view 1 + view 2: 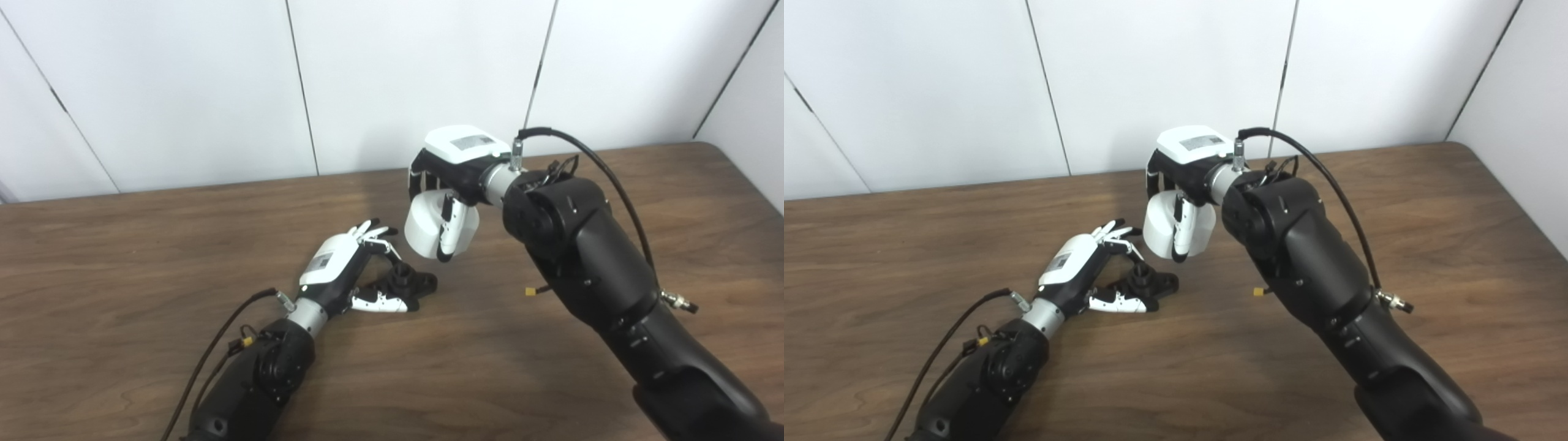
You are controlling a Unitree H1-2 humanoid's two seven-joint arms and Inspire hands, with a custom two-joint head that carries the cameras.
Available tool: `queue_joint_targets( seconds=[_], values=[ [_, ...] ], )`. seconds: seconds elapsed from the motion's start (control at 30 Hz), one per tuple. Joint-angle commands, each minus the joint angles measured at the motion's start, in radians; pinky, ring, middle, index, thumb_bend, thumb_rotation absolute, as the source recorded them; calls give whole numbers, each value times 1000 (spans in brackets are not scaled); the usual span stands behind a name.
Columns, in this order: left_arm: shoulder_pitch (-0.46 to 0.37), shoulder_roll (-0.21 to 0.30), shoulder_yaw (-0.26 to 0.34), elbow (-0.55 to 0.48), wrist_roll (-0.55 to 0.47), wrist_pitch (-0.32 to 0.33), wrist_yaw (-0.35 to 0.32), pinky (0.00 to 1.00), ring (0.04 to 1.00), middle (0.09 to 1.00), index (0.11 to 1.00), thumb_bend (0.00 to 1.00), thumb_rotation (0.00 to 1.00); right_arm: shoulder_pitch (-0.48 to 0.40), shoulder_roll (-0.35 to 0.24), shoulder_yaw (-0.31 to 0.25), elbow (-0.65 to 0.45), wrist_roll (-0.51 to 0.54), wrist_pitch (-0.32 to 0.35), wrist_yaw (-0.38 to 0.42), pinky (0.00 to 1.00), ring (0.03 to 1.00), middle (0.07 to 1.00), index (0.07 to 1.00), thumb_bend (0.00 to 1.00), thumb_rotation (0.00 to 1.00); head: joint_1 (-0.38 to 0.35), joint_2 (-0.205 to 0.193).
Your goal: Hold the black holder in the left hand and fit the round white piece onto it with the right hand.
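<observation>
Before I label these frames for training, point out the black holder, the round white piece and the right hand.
black holder (411, 282): left eye view, on its raised round hub.
round white piece (421, 229): left eye view, on its curved side wall.
right hand (1183, 160): right eye view, on the hand's back.

Right hand grips white piece above black holder (left hand cradling).

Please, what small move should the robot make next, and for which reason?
Probably the right hand should move the round white piece a little down and toward the left, over the black holder. The piece is held above the table, up and to the right of the holder, not yet on it. The left hand is at the holder on the table, so the post looks ready.
</observation>
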Motion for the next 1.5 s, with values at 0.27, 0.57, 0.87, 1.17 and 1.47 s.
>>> queue_joint_targets(
  seconds=[0.27, 0.57, 0.87, 1.17, 1.47],
  values=[
    [66, -20, -63, 68, 47, 57, -77, 1000, 992, 891, 481, 524, 58, -74, 27, 13, -33, -9, -25, -5, 257, 353, 462, 547, 510, 0, -3, 4],
    [64, -18, -77, 62, 55, 61, -75, 967, 986, 893, 481, 524, 59, -57, 66, 28, -34, 9, -34, -10, 281, 363, 477, 517, 515, 0, 4, 9],
    [66, -15, -76, 46, 51, 72, -86, 978, 988, 902, 481, 524, 59, -28, 89, 39, -27, 10, -28, -4, 266, 353, 464, 538, 511, 0, 9, 17],
    [65, -13, -76, 39, 52, 75, -87, 979, 986, 900, 481, 525, 59, 11, 63, 71, -13, 15, -79, -19, 292, 357, 474, 517, 514, 0, 9, 23],
    [68, -13, -73, 34, 42, 74, -89, 983, 987, 901, 481, 524, 58, 40, 48, 79, 3, 19, -111, -30, 284, 362, 476, 533, 513, 0, 9, 29]
  ],
)
